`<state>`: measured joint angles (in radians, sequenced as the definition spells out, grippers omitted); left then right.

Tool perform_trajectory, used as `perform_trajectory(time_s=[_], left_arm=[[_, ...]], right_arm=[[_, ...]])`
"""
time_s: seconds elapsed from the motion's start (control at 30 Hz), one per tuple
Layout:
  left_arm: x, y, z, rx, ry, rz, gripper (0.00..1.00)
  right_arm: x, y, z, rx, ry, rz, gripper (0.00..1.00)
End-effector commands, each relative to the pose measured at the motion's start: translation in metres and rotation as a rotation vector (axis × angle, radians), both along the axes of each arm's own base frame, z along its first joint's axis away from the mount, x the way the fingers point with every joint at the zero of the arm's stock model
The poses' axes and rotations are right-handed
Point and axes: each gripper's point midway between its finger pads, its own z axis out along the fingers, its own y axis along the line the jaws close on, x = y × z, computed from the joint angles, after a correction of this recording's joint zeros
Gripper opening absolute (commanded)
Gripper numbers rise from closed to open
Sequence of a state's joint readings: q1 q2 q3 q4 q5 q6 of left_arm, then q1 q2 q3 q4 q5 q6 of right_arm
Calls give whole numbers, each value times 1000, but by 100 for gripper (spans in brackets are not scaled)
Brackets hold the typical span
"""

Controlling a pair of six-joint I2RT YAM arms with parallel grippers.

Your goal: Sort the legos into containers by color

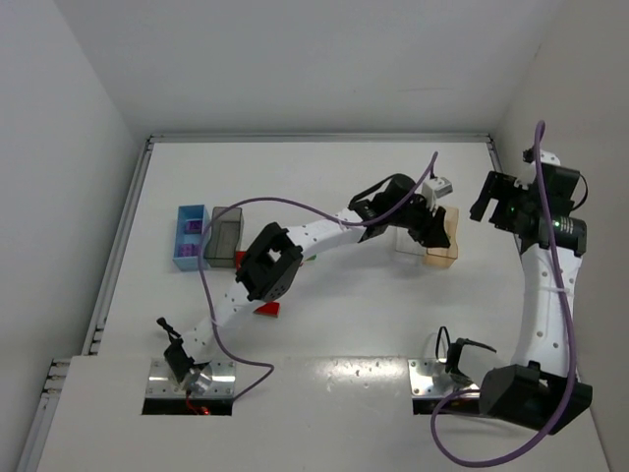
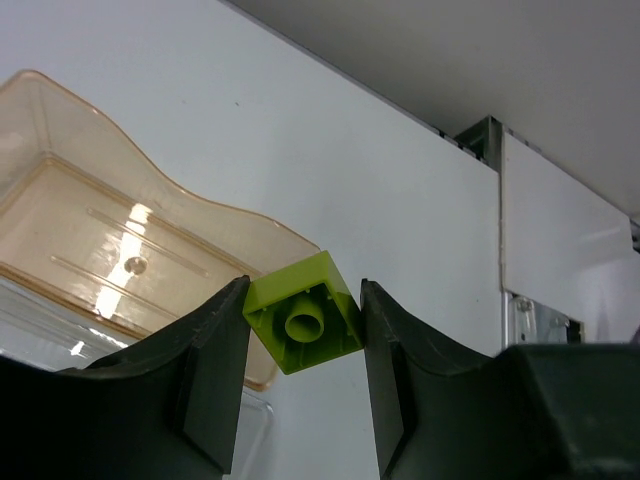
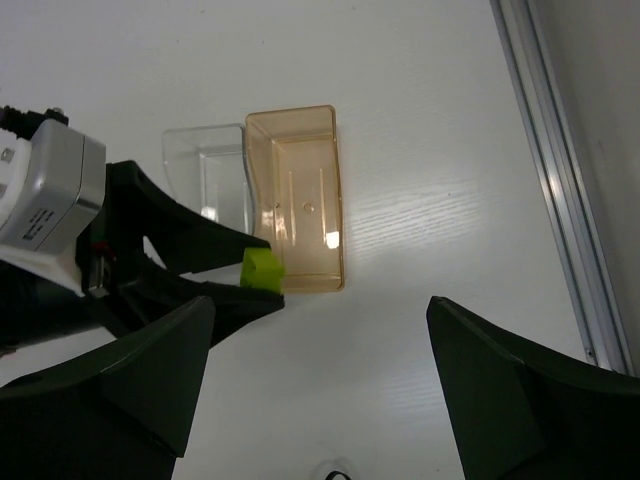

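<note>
Brick [image 2: 303, 326] yellow-green, square, underside tube showing — in left hand [image 2: 305, 305].

No text, label, brand or number can be read (in any view).

The left arm [image 1: 295, 251] stretches slantwise across the middle of the worktop [image 1: 344, 177], barring the way to the blue bin [image 1: 189, 236] and dark bin [image 1: 224, 236]. The left gripper [image 3: 268, 270], clamped on a yellow-green brick [image 2: 303, 312], hangs at the tan bin's [image 3: 305, 170] near corner; the rest of that bin's mouth is unblocked. The clear bin [image 3: 205, 165] touches it, no gap. Bare worktop runs from there to the rail [image 3: 540, 150].
</note>
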<state>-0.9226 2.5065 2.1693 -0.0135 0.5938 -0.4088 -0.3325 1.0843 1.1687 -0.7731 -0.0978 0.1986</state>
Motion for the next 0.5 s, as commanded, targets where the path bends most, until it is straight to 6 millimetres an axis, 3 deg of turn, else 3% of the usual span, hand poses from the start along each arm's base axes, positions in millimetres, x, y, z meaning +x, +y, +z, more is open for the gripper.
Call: perform_trajectory(time_s=[0.0,0.23,0.33,0.47], left_arm=[[20,-20,41,-145,-89,61,15],[28,-32,24,-118,-133,111,30],[33,-32,11,-99,-129,136,42],[42,-32,19,-107,-148,179,64]], right_arm=[[1,8,8,64,-19,21,88],[-1,13,-7,100,14,52,88],[0,13,-9,115,19,56,88],[2,11,-7,130,13,55,88]])
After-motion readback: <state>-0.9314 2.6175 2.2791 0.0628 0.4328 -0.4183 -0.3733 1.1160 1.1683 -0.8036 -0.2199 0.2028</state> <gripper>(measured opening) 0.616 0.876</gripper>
